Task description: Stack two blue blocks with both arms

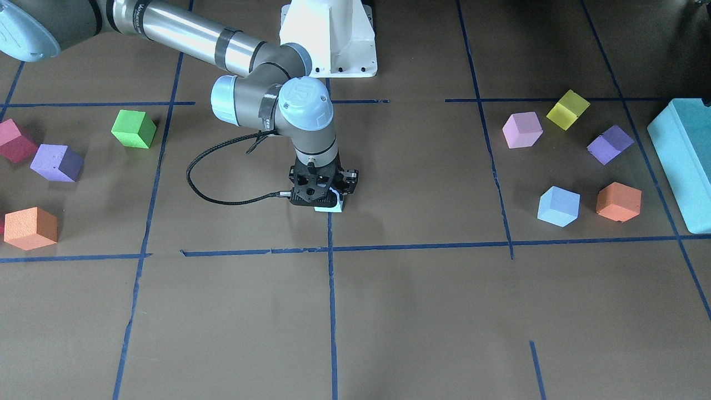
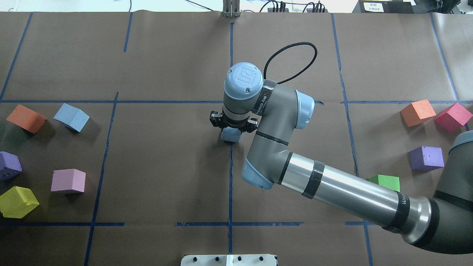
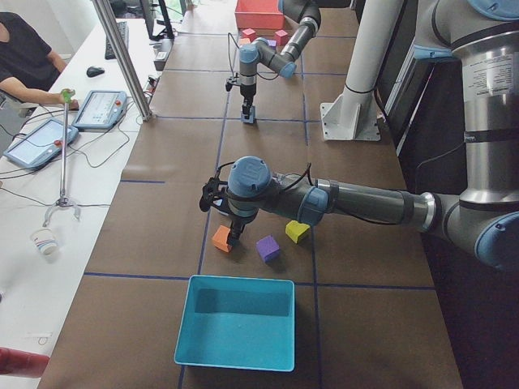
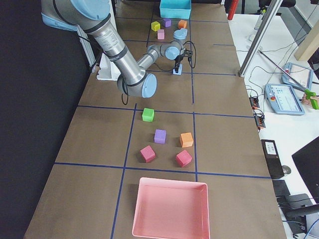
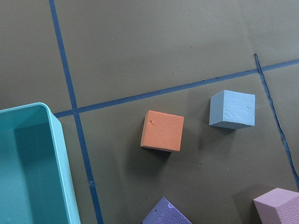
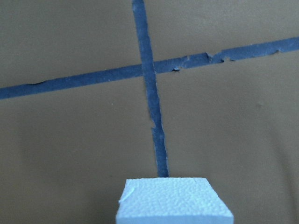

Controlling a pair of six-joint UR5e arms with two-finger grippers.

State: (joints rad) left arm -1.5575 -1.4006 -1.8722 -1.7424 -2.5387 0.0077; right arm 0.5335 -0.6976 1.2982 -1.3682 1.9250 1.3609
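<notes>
Low in the left-side view, the left gripper [image 3: 234,237] hangs high over the orange cube [image 3: 221,239]; how wide it stands I cannot tell. Its wrist view shows the second blue block [image 5: 232,109] lying free at the upper right, beside that cube. Farther up the frame, the right gripper [image 2: 233,127] straddles the first blue block [image 2: 231,135]; whether it presses I cannot tell. I judge the base is being placed. Next, the left arm must grasp its block and set it on top.

logo "UR" | joint cap [image 2: 244,76] of right arm [image 2: 343,188]; sleeve print [image 1: 147,11] | too small to read
</notes>
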